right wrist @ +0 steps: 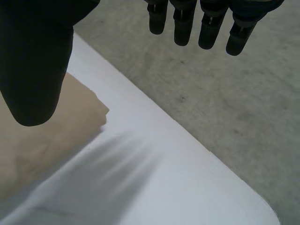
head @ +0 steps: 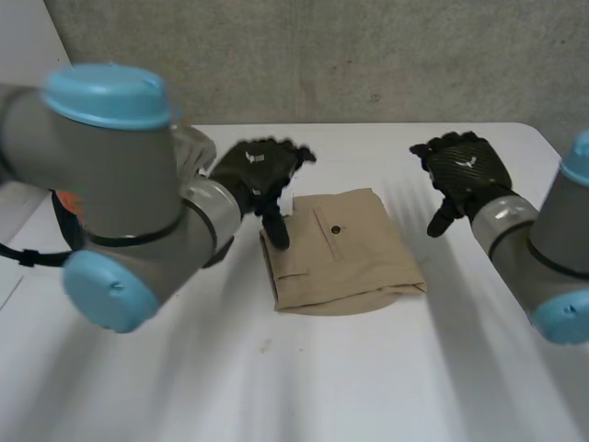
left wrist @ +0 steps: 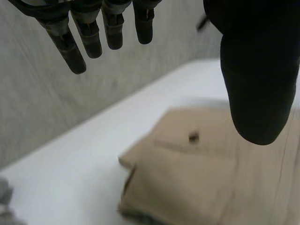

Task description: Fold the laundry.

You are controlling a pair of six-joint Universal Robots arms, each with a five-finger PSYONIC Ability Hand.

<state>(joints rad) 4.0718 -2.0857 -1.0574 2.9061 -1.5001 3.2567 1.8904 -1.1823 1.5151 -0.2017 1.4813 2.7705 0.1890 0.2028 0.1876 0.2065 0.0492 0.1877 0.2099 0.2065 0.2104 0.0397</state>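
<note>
Already folded compactly, the tan garment (head: 342, 253) is seen at the frame's centre on the white table (head: 304, 378). Soft, light, limp cloth is expected; its doubled edges would be pinched best. The left hand (head: 262, 175) and the right hand (head: 465, 170) are held relaxed and empty, flanking it.

We see a white table (head: 276, 387) with rounded far corners; a small dark speck (head: 267, 346) lies on its near part; right behind it stands a grey, mottled concrete wall (head: 368, 55); at the table's left edge sits an orange and black object (head: 63, 204) that we cannot identify.
</note>
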